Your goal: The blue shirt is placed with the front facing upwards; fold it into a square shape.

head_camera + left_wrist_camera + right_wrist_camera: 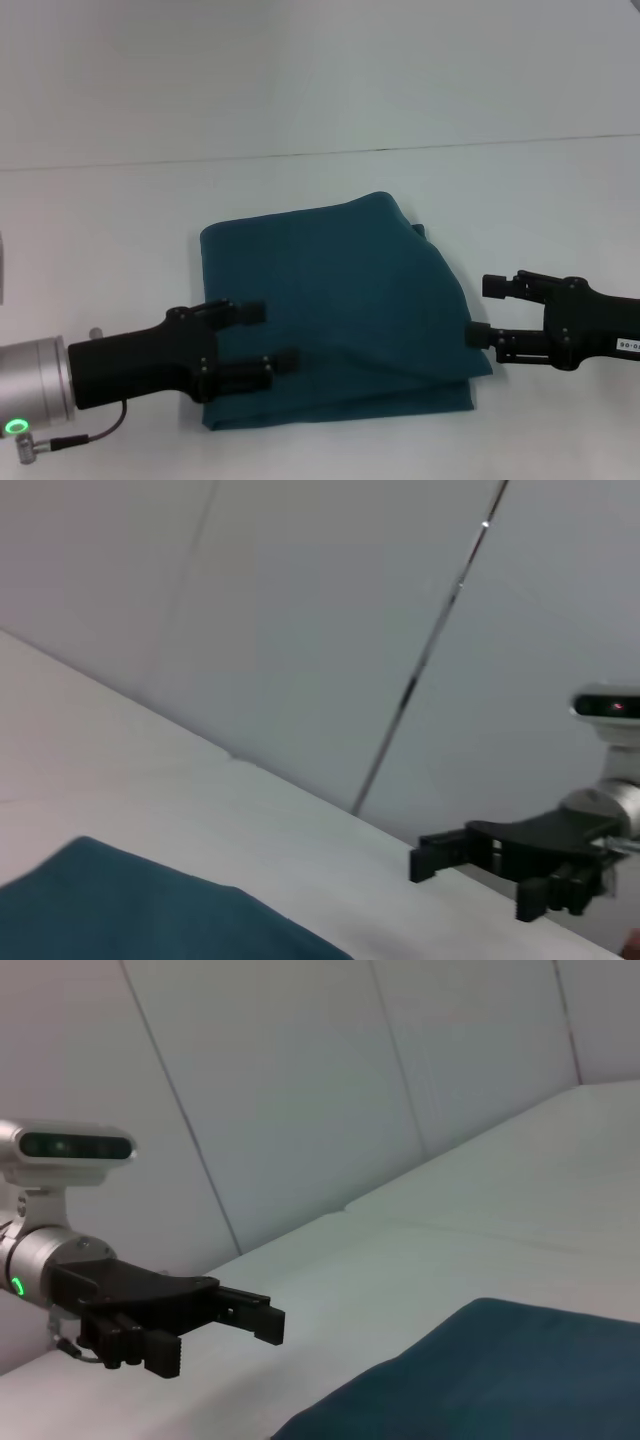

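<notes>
The blue shirt [340,310] lies folded into a rough square in the middle of the white table, with stacked layers showing along its near and right edges. Its lettering and neck are hidden. My left gripper [272,336] is open and empty, its fingers over the shirt's near left part. My right gripper [483,311] is open and empty, just off the shirt's right edge. The left wrist view shows a shirt corner [150,915] and the right gripper [475,880] beyond it. The right wrist view shows the shirt [500,1380] and the left gripper [225,1332] farther off.
The white table [110,230] runs on all sides of the shirt and meets a pale wall [320,70] at the back. A thin cable [90,432] hangs by the left arm's wrist at the near left.
</notes>
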Controlling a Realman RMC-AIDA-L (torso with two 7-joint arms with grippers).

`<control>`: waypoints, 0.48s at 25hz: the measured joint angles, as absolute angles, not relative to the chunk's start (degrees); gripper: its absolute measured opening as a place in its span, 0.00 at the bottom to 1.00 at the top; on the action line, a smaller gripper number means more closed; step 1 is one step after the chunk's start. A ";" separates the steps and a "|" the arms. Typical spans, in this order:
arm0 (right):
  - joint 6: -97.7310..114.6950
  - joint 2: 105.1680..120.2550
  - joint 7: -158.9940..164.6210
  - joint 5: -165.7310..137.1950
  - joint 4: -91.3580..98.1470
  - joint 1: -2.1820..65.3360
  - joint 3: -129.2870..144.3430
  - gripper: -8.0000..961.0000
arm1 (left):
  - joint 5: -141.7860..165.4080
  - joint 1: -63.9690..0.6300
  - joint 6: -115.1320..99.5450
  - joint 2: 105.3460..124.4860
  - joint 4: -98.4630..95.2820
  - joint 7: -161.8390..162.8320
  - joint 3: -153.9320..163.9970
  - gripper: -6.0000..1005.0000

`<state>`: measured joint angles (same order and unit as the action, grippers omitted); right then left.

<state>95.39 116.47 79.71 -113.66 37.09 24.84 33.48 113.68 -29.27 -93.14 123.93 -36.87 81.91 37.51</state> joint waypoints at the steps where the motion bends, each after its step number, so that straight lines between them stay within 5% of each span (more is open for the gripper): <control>1: 95.43 116.44 79.88 -114.00 37.09 24.96 33.48 0.95 | 113.68 -29.27 -93.14 123.93 -36.87 81.91 37.51 0.90; 12: 95.46 116.62 80.51 -115.08 37.09 25.28 33.48 0.95 | 114.06 -28.93 -93.77 123.94 -36.82 81.78 38.47 0.90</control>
